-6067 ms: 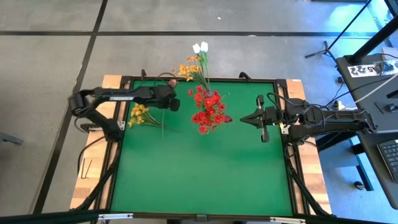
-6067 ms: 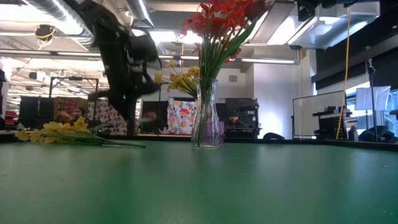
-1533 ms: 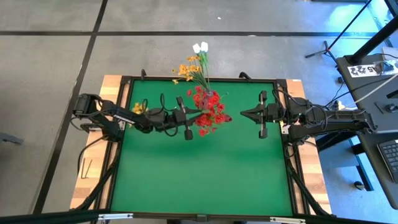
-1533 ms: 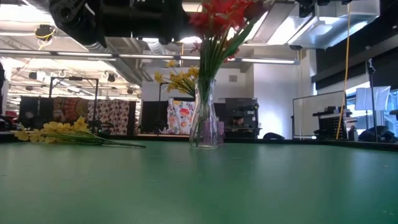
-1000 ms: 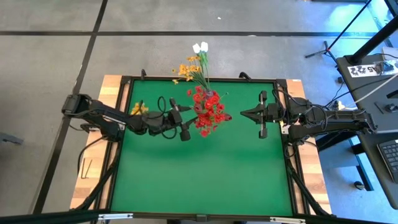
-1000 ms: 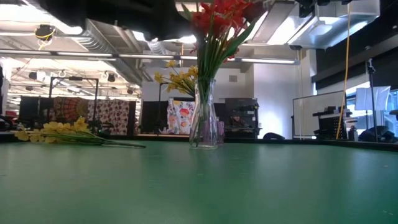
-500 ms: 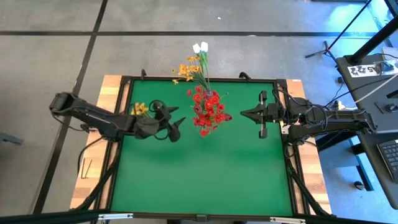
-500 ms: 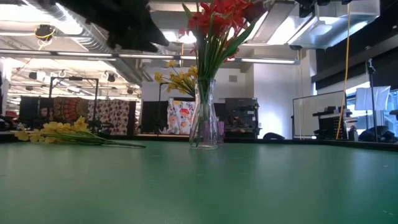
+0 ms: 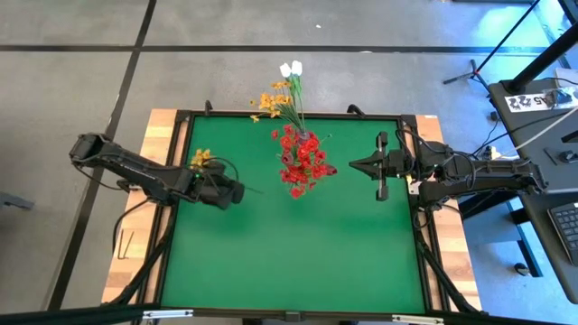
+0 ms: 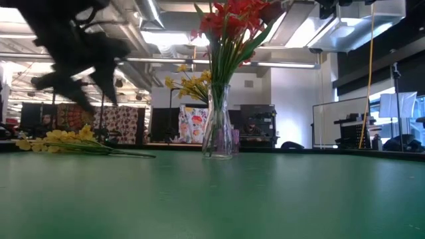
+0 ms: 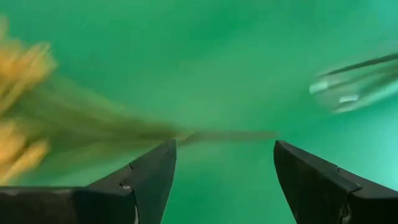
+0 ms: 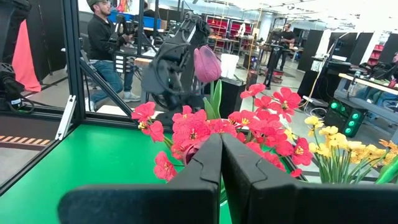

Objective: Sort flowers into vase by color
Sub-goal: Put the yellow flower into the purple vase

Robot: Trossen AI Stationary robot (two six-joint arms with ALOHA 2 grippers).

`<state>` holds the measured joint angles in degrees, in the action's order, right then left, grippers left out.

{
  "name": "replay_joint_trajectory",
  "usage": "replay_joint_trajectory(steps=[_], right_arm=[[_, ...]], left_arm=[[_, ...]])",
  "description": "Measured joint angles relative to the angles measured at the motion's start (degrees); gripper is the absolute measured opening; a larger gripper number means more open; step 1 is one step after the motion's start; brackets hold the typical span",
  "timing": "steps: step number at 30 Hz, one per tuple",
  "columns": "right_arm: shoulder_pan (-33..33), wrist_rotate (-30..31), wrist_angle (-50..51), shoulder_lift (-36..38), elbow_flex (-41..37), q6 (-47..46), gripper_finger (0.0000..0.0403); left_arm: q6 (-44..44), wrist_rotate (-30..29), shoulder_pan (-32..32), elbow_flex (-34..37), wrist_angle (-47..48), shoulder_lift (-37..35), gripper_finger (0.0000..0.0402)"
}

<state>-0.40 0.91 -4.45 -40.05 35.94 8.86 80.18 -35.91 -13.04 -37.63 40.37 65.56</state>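
A clear glass vase (image 10: pixel 220 133) stands at the table's far middle, holding red flowers (image 9: pixel 302 164), orange ones (image 9: pixel 274 99), white tulips (image 9: pixel 291 69) and a dark pink bud (image 12: pixel 207 64). A loose yellow flower bunch (image 9: pixel 200 159) lies flat on the green table (image 9: pixel 298 262) at the far left, its stem (image 11: pixel 217 135) pointing toward the table's right edge. My left gripper (image 9: pixel 230 192) hovers open above that stem, touching nothing; its view is blurred. To the right of the vase, my right gripper (image 9: pixel 355 167) waits, shut and empty.
A black frame (image 9: pixel 408 144) borders the table, with wooden side panels (image 9: pixel 161 126) outside it. The near half of the green surface holds no objects. People and equipment (image 12: pixel 102 43) show in the room beyond the table.
My left gripper has drawn back from the red flowers at the vase toward the table's left edge and come down over the yellow bunch's stem, tipping its fingers downward. The vase and its flowers stay where they were.
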Motion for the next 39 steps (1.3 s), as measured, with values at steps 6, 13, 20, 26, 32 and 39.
replay_joint_trajectory(steps=[6, 13, 20, 26, 32, 39], right_arm=[[0.00, 0.00, 0.02, 0.00, 0.00, 0.00, 0.0010], [0.00, -1.95, 0.20, -0.02, 0.00, -0.04, 0.0010], [0.00, -1.99, 0.20, -0.02, 0.00, 0.24, 0.0010], [0.00, -3.77, 0.79, -0.02, 0.00, 0.36, 0.0010], [0.00, -7.07, 1.76, -0.02, 0.00, 0.08, 0.0010], [0.00, -8.09, 3.62, -0.02, 0.00, -1.05, 0.0010]], left_arm=[[16.07, 1.90, 0.20, 0.02, 13.37, 0.88, 0.0263], [20.34, 8.32, 4.21, 0.07, 14.11, 1.93, 0.0255], [23.91, 10.60, 10.72, 0.07, 10.03, 5.08, 0.0255], [24.39, 14.73, 13.66, 0.07, 2.81, 11.16, 0.0255], [23.39, 18.92, 17.95, -0.14, 0.32, 18.19, 0.0255], [18.17, 21.87, 24.03, -0.32, -1.72, 19.89, 0.0255]])
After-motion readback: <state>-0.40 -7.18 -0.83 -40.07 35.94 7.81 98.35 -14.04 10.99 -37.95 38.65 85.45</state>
